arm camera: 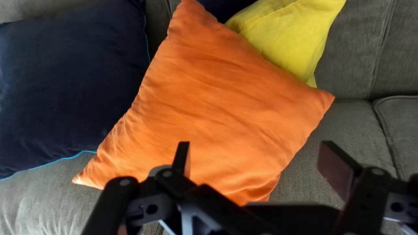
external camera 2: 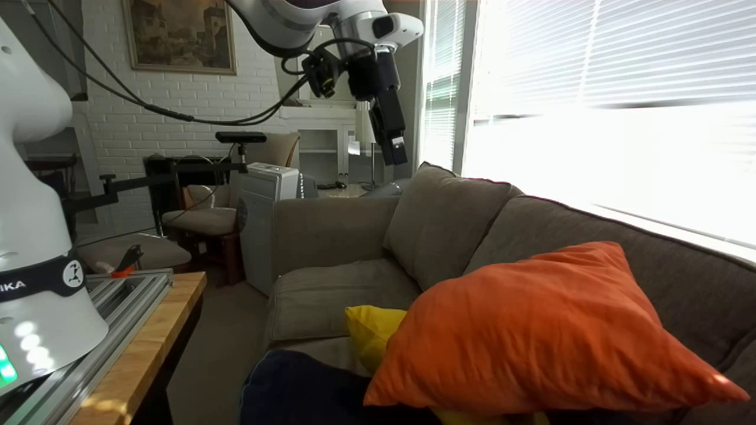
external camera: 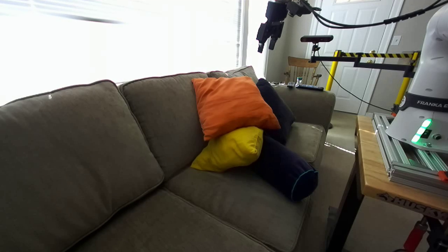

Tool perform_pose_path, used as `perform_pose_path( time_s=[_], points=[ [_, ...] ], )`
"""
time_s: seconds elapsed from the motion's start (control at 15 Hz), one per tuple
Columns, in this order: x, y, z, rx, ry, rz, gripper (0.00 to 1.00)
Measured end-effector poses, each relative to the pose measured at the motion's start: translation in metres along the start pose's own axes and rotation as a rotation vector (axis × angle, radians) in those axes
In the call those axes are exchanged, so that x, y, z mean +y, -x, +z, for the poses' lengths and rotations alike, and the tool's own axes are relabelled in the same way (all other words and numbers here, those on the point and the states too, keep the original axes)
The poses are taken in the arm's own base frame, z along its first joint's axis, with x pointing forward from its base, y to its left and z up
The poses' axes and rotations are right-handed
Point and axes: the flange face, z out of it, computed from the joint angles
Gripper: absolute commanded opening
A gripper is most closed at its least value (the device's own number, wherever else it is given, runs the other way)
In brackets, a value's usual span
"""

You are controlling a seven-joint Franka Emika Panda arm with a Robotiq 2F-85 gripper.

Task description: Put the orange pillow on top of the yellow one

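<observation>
The bench (external camera: 373,169) carries "HUSKY" on its near edge. Above this edge, the black band (external camera: 428,104) on the robot arm (external camera: 434,66) says "FRANKA E"; in an exterior view its letters (external camera 2: 13,286) show only "IKA". Past the edge facing the sofa (external camera: 224,196), a dark bolster (external camera: 280,168) lies just beside the yellow pillow (external camera: 232,150). The orange pillow (external camera: 231,103) rests partly over it. Well above them hangs the gripper (external camera: 266,48); the wrist view shows its jaws wide. Farthest, a framed painting (external camera 2: 182,35) appears in an exterior view alone.
</observation>
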Motion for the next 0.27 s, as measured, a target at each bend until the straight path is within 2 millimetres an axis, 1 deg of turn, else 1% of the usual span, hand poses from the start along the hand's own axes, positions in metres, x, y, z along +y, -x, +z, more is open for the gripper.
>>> perform_pose_path(
  time_s=[0.13, 0.27],
  points=[
    [0.0012, 0.0013, -0.0041, 0.011, -0.001, -0.005, 1.0],
    [0.0005, 0.0015, -0.0029, 0.009, 0.0, -0.007, 1.0]
  ],
)
